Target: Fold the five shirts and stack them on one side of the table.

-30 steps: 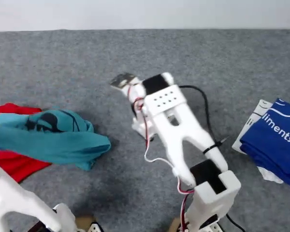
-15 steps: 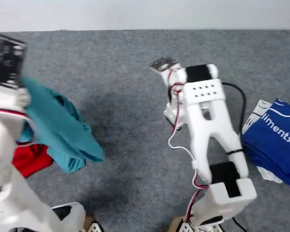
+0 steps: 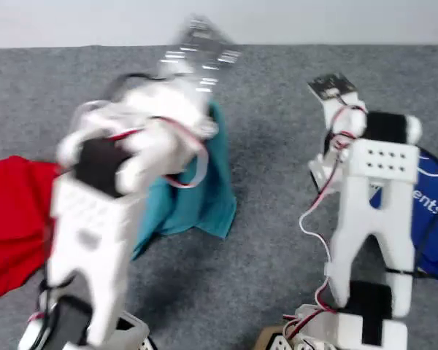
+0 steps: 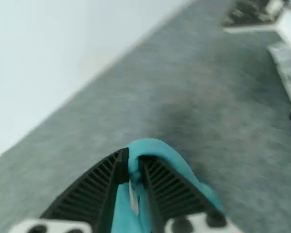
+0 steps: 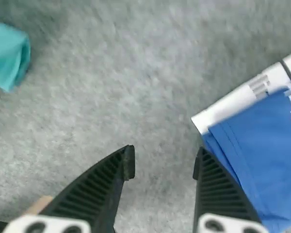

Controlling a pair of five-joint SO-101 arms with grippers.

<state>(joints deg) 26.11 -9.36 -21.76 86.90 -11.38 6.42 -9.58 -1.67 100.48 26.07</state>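
The left gripper (image 4: pixel 132 158) has its black ribbed jaws pinched shut on a fold of the crumpled teal cotton shirt (image 4: pixel 160 149). It holds the shirt raised, with the cloth hanging from the grip down to the grey felt-covered table (image 3: pixel 277 240). Lifting by one fold like this probably lets the fabric fall open so it can be spread for folding.

To the left of the teal shirt, a rumpled red shirt (image 3: pixel 14 211) lies unfolded on the table, and it looks next in line. To the right of the teal shirt, past a stretch of bare felt, the right gripper (image 5: pixel 163 155) hovers with its jaws spread and nothing between them. It appears ready to catch a free edge.

Farther right of the teal shirt, a folded royal-blue printed shirt (image 5: pixel 262 160) sits on a folded white one (image 5: pixel 237 104). This is the finished stack, kept at one side of the table.
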